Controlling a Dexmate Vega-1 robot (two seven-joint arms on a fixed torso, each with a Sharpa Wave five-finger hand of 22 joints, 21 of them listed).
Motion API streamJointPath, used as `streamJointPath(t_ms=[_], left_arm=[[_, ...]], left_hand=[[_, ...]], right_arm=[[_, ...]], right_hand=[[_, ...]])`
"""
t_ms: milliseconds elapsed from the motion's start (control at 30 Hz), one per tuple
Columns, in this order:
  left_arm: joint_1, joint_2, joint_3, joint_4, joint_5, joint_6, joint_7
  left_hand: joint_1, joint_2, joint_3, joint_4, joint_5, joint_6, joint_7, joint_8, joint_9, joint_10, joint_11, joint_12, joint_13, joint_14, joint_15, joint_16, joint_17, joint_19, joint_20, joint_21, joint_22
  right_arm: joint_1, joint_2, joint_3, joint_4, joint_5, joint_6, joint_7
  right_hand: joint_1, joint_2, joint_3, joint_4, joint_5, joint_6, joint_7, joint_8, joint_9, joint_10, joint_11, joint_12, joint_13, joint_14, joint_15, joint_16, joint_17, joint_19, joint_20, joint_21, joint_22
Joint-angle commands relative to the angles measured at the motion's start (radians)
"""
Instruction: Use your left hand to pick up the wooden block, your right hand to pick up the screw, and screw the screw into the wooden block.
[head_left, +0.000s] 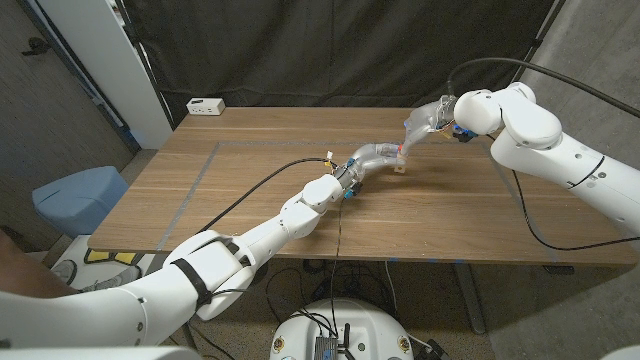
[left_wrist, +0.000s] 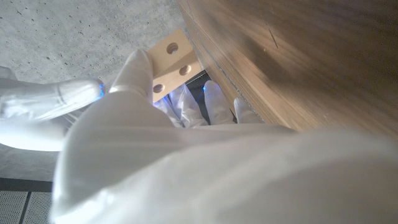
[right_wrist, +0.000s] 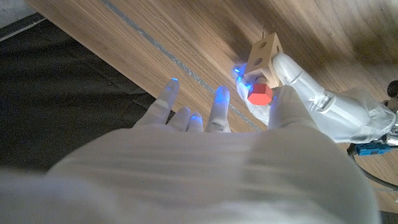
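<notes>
- Gripping the wooden block (head_left: 401, 168), the left hand (head_left: 372, 157) holds it just above the desk (head_left: 250, 150).
- Right hand (head_left: 425, 124) is partly open beside the red-headed screw (right_wrist: 260, 94), which sits in the block.
- Screw's shank is hidden; its axis seems to point into the block's holed face.

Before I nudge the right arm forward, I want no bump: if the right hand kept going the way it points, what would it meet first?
Probably the wooden block held by the left hand: the red screw sits in it, right beside the right hand. Depth is unclear, so the hand may already touch it.
</notes>
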Motion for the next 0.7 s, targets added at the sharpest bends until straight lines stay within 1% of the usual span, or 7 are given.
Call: streamJointPath(t_ms=[33,67,233,267,367,467,700], left_arm=[[0.003,0.002,0.002,-0.007,0.001,0.007,0.003],[0.004,0.002,0.002,-0.008,0.001,0.007,0.003],[0.002,0.001,0.002,-0.004,0.001,0.006,0.003],[0.002,0.001,0.002,-0.003,0.001,0.005,0.003],[0.000,-0.002,0.002,0.004,0.000,0.003,0.001],[-0.004,-0.006,0.001,0.014,-0.001,-0.001,0.000],[-0.011,-0.012,0.000,0.031,-0.002,-0.007,0.000]], left_hand=[[-0.019,0.059,0.017,0.012,0.005,0.069,0.032,0.007,0.012,0.012,-0.005,0.007,0.096,0.010,-0.096,-0.004,0.002,0.006,0.001,0.005,0.005],[-0.019,0.059,0.017,0.012,0.005,0.069,0.034,0.007,0.012,0.012,-0.005,0.007,0.096,0.010,-0.096,-0.004,0.002,0.006,0.001,0.005,0.005],[-0.020,0.060,0.018,0.013,0.005,0.067,0.032,0.006,0.012,0.012,-0.005,0.007,0.097,0.011,-0.096,-0.004,0.002,0.006,0.003,0.005,0.005],[-0.020,0.060,0.018,0.013,0.005,0.068,0.033,0.006,0.012,0.012,-0.005,0.007,0.097,0.010,-0.097,-0.004,0.002,0.006,0.002,0.005,0.005],[-0.021,0.059,0.018,0.013,0.006,0.068,0.030,0.006,0.012,0.012,-0.005,0.008,0.097,0.010,-0.096,-0.004,0.002,0.006,0.002,0.005,0.005],[-0.021,0.060,0.018,0.013,0.006,0.069,0.032,0.006,0.012,0.012,-0.005,0.008,0.097,0.009,-0.096,-0.004,0.003,0.006,0.002,0.005,0.005],[-0.021,0.060,0.018,0.012,0.006,0.069,0.031,0.006,0.012,0.013,-0.005,0.008,0.098,0.010,-0.096,-0.004,0.003,0.006,0.002,0.005,0.005]], right_arm=[[-0.012,-0.003,0.005,-0.003,-0.010,0.028,-0.018],[-0.015,-0.002,0.005,-0.004,-0.013,0.026,-0.021],[-0.023,0.003,0.009,-0.003,-0.021,0.029,-0.035],[-0.025,0.003,0.010,-0.002,-0.021,0.031,-0.040],[-0.028,0.006,0.012,0.000,-0.024,0.032,-0.048],[-0.029,0.010,0.013,0.006,-0.021,0.037,-0.053],[-0.020,0.025,0.007,0.020,-0.026,0.040,-0.054]], right_hand=[[0.041,-0.001,0.020,-0.001,0.006,0.031,-0.015,0.010,0.001,0.004,-0.022,0.006,0.001,-0.005,-0.006,0.006,0.003,0.000,0.003,0.001,0.003],[0.050,-0.003,0.023,-0.001,0.006,0.041,-0.017,0.014,0.001,0.010,-0.029,0.008,0.001,-0.004,-0.009,0.007,0.002,0.002,0.005,0.002,0.003],[0.087,-0.005,0.039,0.000,0.008,0.086,-0.022,0.033,-0.001,0.026,-0.038,0.016,0.001,0.010,-0.018,0.014,0.003,0.014,-0.002,0.006,0.003],[0.092,-0.007,0.041,0.002,0.008,0.098,-0.026,0.038,-0.001,0.032,-0.047,0.017,0.001,0.011,-0.020,0.015,0.004,0.015,-0.003,0.006,0.003],[0.097,-0.010,0.046,0.007,0.006,0.127,-0.017,0.051,-0.001,0.044,-0.046,0.021,0.001,0.025,-0.025,0.021,0.006,0.018,-0.004,0.006,0.003],[0.099,-0.012,0.047,0.009,0.006,0.138,-0.018,0.056,-0.001,0.053,-0.051,0.023,0.001,0.029,-0.027,0.022,0.006,0.021,-0.006,0.007,0.003],[0.101,-0.008,0.053,0.015,0.006,0.170,-0.011,0.070,-0.001,0.070,-0.047,0.027,0.001,0.043,-0.031,0.027,0.009,0.029,-0.010,0.008,0.004]])
